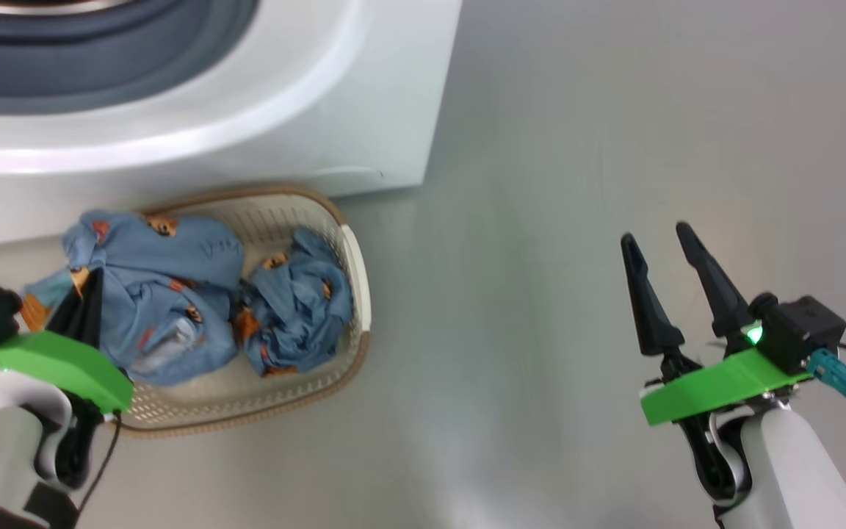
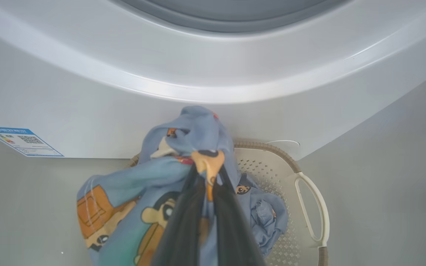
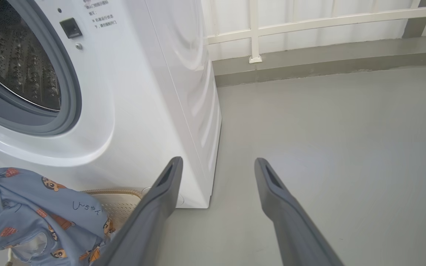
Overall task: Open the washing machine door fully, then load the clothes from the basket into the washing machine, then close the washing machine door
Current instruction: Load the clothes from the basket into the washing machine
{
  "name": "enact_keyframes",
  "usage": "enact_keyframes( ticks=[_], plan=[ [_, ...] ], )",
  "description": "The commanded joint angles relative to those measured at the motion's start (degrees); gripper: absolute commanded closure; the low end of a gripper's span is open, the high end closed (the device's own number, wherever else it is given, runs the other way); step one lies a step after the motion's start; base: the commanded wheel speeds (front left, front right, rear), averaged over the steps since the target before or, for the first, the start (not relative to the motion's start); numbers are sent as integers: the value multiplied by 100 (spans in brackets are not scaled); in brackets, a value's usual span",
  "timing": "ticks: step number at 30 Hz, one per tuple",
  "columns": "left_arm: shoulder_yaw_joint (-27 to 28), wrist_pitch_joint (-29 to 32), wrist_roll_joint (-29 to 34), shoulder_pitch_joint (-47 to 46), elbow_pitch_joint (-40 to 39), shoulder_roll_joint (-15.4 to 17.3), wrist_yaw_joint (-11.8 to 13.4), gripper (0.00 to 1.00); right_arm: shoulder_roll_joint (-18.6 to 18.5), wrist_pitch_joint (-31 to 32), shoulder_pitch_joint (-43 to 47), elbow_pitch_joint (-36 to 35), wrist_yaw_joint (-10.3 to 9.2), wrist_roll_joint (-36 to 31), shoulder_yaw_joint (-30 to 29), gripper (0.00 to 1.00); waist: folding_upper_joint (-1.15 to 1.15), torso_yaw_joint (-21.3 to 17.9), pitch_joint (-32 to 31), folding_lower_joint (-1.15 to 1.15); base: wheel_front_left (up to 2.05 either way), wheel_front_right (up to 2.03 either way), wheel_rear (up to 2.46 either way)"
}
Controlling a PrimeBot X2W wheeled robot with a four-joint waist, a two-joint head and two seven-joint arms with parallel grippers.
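Observation:
The washing machine [image 1: 269,110] stands white at the top left, its grey gasket [image 3: 70,92] ringing the bare steel drum [image 3: 17,66]; its door is out of view. In front of it on the floor sits the cream basket [image 1: 353,294]. My left gripper [image 2: 207,162] is shut on the larger bundle of blue bear-print clothes [image 1: 158,294], which bulges up over the basket's left end. The smaller bundle [image 1: 294,316] lies in the basket's right half. My right gripper [image 1: 654,236] hangs open over bare floor, well to the right of the basket, holding nothing.
A blue label [image 2: 20,140] is stuck low on the machine's front. Grey floor [image 1: 577,147] stretches to the right of the machine. A white railing [image 3: 309,22] on a low kerb runs along the far side.

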Motion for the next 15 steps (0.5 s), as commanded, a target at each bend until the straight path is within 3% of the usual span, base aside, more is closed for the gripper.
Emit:
enact_keyframes(
  ticks=[1, 15],
  plan=[
    [343, -77, 149, 147, -189, 203, -8, 100, -36, -27, 187, -99, 9, 3, 91, 0, 0, 218, -452, 0, 0, 0, 0],
    [1766, -77, 1565, 1486, -1818, -304, -8, 100, -233, -27, 752, -60, 9, 98, -59, 0, 0, 432, -1272, 0, 0, 0, 0]
  ],
)
